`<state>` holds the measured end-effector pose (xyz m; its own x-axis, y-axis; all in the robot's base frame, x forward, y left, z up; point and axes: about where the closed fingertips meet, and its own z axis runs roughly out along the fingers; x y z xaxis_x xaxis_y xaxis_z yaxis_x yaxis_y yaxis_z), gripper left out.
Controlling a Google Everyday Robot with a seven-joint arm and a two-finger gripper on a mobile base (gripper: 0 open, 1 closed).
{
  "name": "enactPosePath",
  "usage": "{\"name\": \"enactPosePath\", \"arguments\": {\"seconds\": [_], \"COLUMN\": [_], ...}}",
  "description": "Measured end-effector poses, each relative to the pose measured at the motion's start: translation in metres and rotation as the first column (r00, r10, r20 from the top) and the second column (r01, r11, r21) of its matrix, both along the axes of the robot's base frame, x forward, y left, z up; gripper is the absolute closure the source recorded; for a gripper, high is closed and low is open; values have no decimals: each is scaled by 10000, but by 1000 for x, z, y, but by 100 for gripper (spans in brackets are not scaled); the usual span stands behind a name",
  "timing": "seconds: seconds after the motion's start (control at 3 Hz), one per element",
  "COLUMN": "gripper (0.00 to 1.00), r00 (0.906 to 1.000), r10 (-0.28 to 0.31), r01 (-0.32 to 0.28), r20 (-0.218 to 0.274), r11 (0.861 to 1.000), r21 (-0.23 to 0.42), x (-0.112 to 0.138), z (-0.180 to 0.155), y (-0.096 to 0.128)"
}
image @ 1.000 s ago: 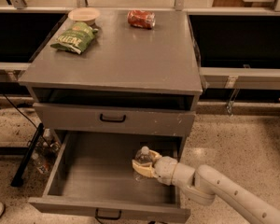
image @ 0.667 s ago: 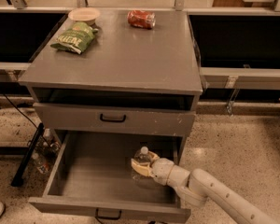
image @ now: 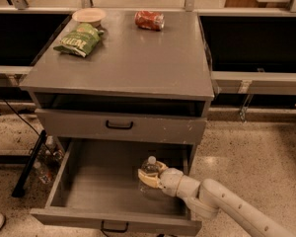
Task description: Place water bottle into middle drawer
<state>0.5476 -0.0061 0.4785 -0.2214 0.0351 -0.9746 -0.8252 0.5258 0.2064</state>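
A grey metal bench [image: 138, 63] seen from above and in front, standing on a speckled floor [image: 256, 152]. Its lowest visible drawer, the middle drawer [image: 96, 184], is pulled out toward the viewer, showing a flat grey tray with low side walls and a black wire handle on its near front edge.

Inside this drawer, toward its right side and about midway between near and far, is the water bottle [image: 149, 167]. It is a small clear plastic bottle with a white cap, standing roughly upright with the cap on top. Its body is see-through, so the grey tray shows faintly through it. Whether its base touches the tray cannot be told.

The gripper [image: 149, 175] reaches into the drawer from the near right, at the end of a pale grey arm [image: 227, 206]. Its beige fingers [image: 145, 179] are closed around the upper body of the bottle, pinching it from either side.

Above the open drawer is a closed drawer front [image: 153, 130] with a black handle [image: 119, 125] and white paint chips.

On the bench top, at the far left, a green chip bag [image: 79, 39] lies just beside a pale bowl [image: 89, 16]. A red dented can [image: 149, 20] lies on its side at the far middle, well apart from both.
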Motion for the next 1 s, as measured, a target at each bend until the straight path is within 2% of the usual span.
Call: {"name": "enactPosePath", "arguments": {"seconds": [0.33, 0.67, 1.0], "gripper": [100, 100, 100], "r00": [9993, 9993, 9999], "r10": [63, 63, -23], "r01": [-65, -65, 25], "r20": [-381, -381, 149], "r11": [10000, 10000, 9999], "r21": [-55, -55, -116], "x": [-4, -4, -5], "z": [-23, -23, -16], "y": [6, 6, 8]}}
